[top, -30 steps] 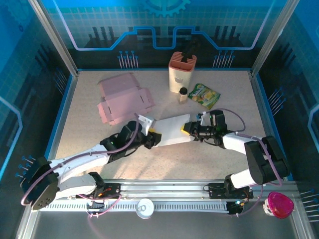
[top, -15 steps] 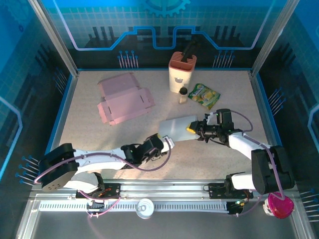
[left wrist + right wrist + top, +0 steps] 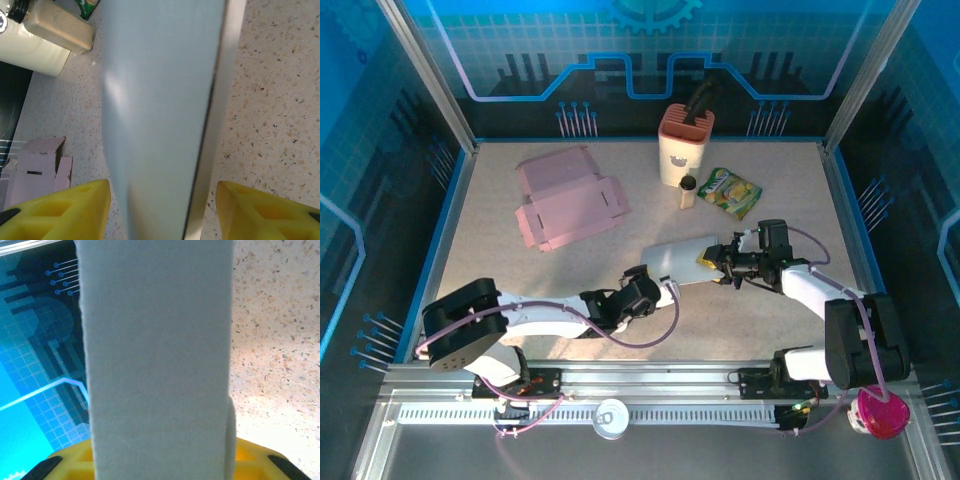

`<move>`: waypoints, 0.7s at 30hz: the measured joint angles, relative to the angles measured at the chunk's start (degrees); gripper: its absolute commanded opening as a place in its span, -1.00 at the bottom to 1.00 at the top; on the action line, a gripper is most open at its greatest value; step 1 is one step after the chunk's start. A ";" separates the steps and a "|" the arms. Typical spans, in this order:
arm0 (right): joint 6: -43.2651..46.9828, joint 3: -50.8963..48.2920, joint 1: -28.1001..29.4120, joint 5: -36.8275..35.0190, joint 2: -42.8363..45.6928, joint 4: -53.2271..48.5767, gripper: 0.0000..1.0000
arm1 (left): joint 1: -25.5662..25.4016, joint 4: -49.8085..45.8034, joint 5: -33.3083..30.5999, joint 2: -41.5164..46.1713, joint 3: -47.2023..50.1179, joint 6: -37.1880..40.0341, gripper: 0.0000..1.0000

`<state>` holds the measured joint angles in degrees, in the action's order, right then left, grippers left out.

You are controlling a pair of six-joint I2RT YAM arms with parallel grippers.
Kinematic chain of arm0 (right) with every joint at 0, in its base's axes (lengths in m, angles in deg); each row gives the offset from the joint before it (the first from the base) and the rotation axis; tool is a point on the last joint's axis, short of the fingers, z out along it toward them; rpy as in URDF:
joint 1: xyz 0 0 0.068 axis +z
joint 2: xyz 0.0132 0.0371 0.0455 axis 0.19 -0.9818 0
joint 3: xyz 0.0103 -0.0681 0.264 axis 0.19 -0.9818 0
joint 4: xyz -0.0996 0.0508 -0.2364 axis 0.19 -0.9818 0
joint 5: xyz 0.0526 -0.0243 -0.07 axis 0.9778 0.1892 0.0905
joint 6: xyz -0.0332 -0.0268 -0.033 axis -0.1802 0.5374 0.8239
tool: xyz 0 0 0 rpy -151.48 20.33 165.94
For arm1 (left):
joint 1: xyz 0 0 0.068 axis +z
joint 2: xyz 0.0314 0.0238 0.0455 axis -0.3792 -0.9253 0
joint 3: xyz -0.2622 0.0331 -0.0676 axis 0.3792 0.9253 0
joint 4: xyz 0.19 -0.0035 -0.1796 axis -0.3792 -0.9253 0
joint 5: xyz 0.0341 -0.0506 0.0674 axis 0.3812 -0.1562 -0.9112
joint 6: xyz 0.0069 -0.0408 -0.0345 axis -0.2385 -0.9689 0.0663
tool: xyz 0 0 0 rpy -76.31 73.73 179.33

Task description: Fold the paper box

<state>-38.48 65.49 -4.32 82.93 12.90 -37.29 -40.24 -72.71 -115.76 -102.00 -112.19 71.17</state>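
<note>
From above, the white folded paper box [image 3: 675, 262] is sitting a little right of the middle of the speckled worktop [image 3: 520, 270]. The right pincer [image 3: 712, 260] is grasping its right end, and the left pincer [image 3: 642, 283] is standing released at its left end. A flat pink cardboard blank [image 3: 568, 205] is lying toward the far left corner. A salmon-and-cream utensil holder [image 3: 684, 148], a small black-capped bottle [image 3: 688, 190] and a green snack packet [image 3: 731, 192] are standing near the far edge.

On the left wrist camera, the paper box [image 3: 160, 110] is running up between the left pincer [image 3: 162, 200]'s yellow fingers [image 3: 75, 210], with a gap showing on the right side. The pink cardboard blank [image 3: 37, 172] and the bottle [image 3: 60, 30] are lying beyond.

On the right wrist camera, the paper box [image 3: 155, 365] is rising upright out of the right pincer [image 3: 160, 460], which is clamping its lower end.
</note>
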 measured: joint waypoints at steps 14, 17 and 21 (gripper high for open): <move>-3.30 -0.02 -2.01 2.54 0.00 -0.22 -0.35 | 0.59 3.34 -1.79 -3.98 -3.04 4.85 -0.33; -3.67 -0.02 -2.99 3.19 0.00 -0.63 -0.07 | 0.59 1.92 -1.18 -3.93 -4.07 4.76 -0.40; -3.23 -0.02 -5.95 3.96 1.90 -1.05 0.30 | 0.59 -2.93 0.26 -2.36 -5.70 3.43 -0.47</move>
<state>-41.71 65.47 -10.26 86.89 14.80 -38.34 -39.65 -75.64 -115.50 -104.36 -117.89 74.60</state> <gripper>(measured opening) 0.583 0.286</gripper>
